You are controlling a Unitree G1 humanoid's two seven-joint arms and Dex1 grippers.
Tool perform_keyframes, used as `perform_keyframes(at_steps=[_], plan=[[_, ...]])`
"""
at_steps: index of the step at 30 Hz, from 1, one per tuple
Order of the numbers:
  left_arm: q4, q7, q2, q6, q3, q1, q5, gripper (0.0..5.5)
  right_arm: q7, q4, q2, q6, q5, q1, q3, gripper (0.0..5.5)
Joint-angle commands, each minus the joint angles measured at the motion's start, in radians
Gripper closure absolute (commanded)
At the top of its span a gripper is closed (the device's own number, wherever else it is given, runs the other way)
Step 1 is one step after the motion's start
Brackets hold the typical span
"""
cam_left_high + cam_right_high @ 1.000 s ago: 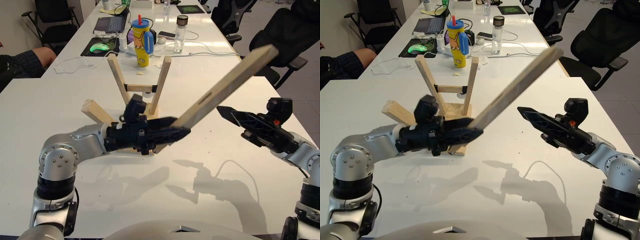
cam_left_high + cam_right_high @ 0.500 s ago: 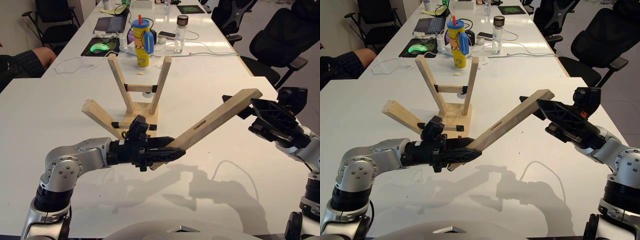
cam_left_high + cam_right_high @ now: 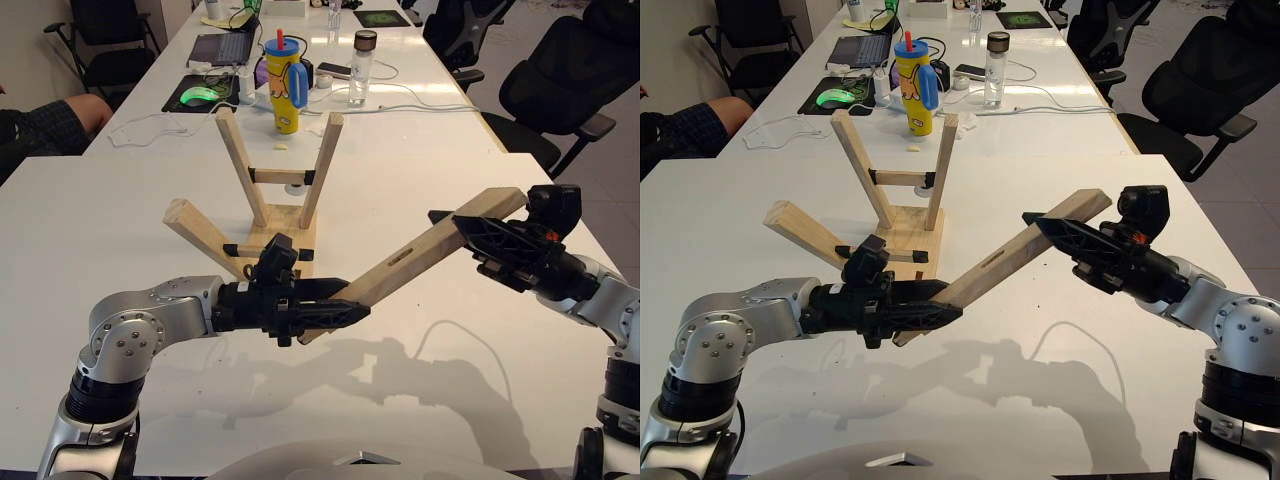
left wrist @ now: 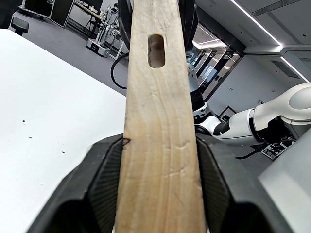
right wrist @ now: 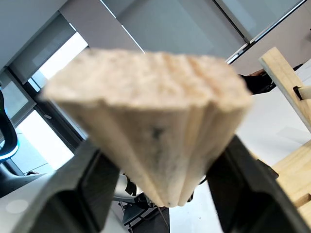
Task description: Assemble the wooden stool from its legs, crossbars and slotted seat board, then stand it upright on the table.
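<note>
Wooden leg [image 3: 410, 262] slopes above counter [image 3: 100, 200]: fingers of left gripper [image 3: 350, 306] clamp low end, fingers of right gripper [image 3: 455, 225] clamp high end. Left wrist view: oval slot [image 4: 156, 50]. Right wrist view: end grain [image 5: 146, 107].

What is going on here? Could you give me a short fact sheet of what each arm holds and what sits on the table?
Left gripper: shut on the lower end of the wooden leg
Right gripper: shut on the leg's upper end
Wooden leg: slanted between both grippers, slot visible
Part-built stool: seat board flat on the table, three legs pointing up
Farther back: yellow cup
</note>
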Motion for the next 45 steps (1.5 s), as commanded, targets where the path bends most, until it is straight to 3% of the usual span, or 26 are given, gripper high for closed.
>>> perform_keyframes(at_steps=[1,4,5,8,15,20,30,45], plan=[[-0.023,-0.030,0.020,-0.050,-0.038,0.003,0.115,3.47,0.026,-0.010,-0.008,-0.024,-0.057,0.008,0.010,3.42],[0.003,-0.022,0.001,-0.084,-0.029,0.015,0.158,3.47,0.051,-0.009,-0.011,-0.053,-0.118,0.008,0.021,3.42],[0.017,-0.016,0.000,-0.094,-0.025,0.017,0.178,3.11,0.064,-0.008,-0.016,-0.068,-0.148,0.010,0.029,3.42],[0.030,-0.026,0.043,-0.125,-0.050,0.046,0.281,2.69,0.097,-0.003,-0.031,-0.158,-0.320,0.005,0.080,3.43],[0.065,-0.101,0.162,-0.292,-0.167,0.147,0.607,2.56,0.172,0.079,0.002,-0.426,-0.648,-0.072,0.181,3.44],[0.143,-0.062,0.129,-0.404,-0.165,0.151,0.756,2.56,0.217,0.120,0.042,-0.501,-0.723,-0.119,0.222,3.44],[0.280,-0.103,0.181,-0.478,-0.290,0.149,1.036,2.56,0.248,0.151,0.137,-0.590,-0.814,-0.203,0.306,3.44],[0.327,-0.157,0.167,-0.469,-0.352,0.149,1.119,2.56,0.330,0.259,0.186,-0.710,-0.996,-0.289,0.441,3.44]])
